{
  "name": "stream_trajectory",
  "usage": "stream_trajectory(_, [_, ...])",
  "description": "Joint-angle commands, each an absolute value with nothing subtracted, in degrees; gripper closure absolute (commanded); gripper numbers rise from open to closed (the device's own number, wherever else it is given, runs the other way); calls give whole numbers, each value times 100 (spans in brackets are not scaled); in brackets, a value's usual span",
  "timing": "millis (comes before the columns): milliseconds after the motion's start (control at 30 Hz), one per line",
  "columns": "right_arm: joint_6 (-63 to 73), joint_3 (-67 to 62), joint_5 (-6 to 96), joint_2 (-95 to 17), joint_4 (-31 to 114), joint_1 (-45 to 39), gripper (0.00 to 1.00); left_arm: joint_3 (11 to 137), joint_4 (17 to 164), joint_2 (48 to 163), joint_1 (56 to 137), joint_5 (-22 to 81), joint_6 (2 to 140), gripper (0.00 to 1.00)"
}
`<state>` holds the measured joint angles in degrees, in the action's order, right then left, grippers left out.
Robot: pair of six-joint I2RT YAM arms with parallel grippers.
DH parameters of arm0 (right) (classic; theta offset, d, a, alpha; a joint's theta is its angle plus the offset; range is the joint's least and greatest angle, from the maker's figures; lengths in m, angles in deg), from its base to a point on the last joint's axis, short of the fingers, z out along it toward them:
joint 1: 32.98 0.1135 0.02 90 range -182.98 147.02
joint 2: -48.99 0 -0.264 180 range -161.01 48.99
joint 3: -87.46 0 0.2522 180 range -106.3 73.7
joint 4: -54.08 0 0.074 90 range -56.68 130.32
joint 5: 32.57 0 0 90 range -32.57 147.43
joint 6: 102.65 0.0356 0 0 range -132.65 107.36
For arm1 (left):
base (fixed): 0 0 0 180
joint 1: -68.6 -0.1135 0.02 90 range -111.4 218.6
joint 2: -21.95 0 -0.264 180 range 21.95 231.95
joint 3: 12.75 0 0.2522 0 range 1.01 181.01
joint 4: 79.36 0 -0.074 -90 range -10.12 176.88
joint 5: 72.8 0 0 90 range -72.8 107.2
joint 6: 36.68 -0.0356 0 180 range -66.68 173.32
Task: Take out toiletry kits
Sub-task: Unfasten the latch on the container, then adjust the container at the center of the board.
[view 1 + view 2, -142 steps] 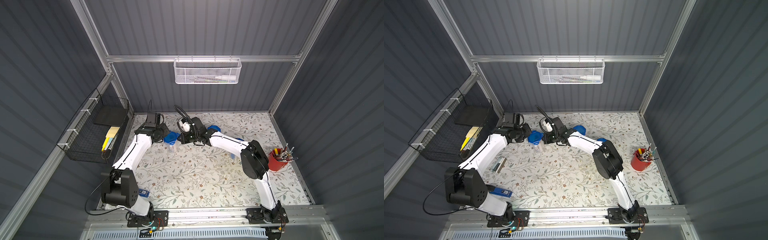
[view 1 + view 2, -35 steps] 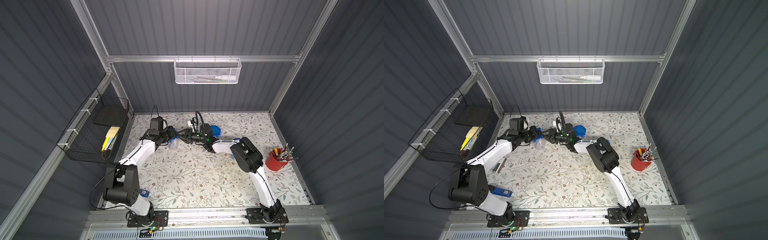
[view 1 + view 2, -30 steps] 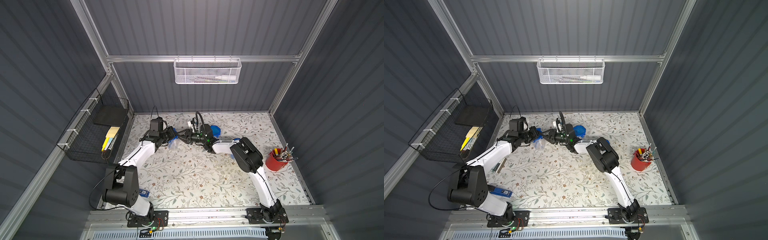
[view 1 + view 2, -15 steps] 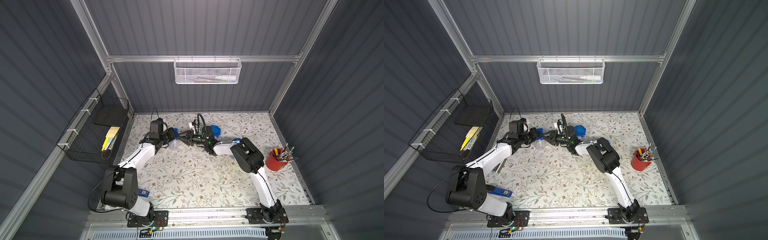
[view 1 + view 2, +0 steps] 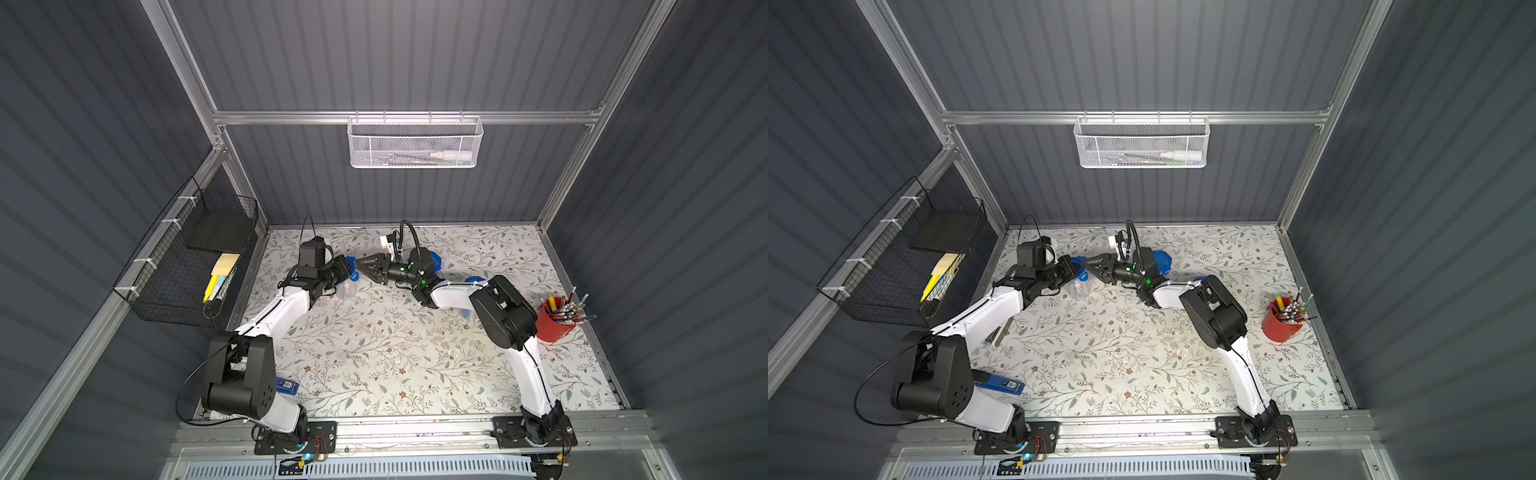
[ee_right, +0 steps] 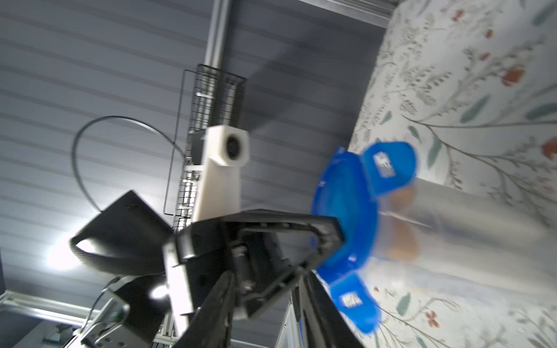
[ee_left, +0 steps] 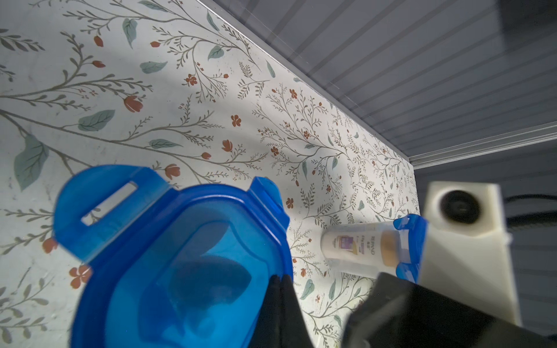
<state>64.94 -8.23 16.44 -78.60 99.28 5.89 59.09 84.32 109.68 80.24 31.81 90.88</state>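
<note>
A clear jar [image 5: 345,287] with a blue clip lid [image 7: 180,265] stands upright at the back left of the table. Tan-capped bottles of the toiletry kits [image 6: 404,195] show blurred through its wall. My left gripper [image 5: 347,266] [image 7: 279,278] is shut, its tips at the lid's rim [image 6: 340,217], gripping nothing. My right gripper [image 5: 362,266] [image 6: 265,274] faces it from the right at lid height, jaws apart and holding nothing. Another lidded jar [image 7: 361,250] stands upright behind, holding a white bottle with a tan cap.
A red cup of pens [image 5: 555,318] stands at the right edge. A black wire basket [image 5: 187,266] hangs on the left wall and a white mesh basket [image 5: 415,143] on the back wall. A blue object [image 5: 1000,384] lies near the left arm's base.
The right gripper has risen a little and crept left towards the jar, its jaws narrowing a little. The left gripper stays shut at the lid and has shifted slightly.
</note>
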Motion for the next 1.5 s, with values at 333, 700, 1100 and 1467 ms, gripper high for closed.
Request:
stream_trajectory(333, [4599,-482,1792,-6602,8085,636,82,6171,6798,11174,8023,3107,9149,100])
stream_trajectory(700, [1834,-666,3196,-5776,4722,1242,100,7705,6510,11245,8021,3231,9101,100])
stream_trajectory(1100, [1486,-1570,3513,-6537,3844,1671,100,8833,5475,11091,7943,1663,8822,100])
stream_trajectory(1467, [1319,-2534,4211,-7348,3200,1646,100,8722,5383,11139,7847,1394,8795,100])
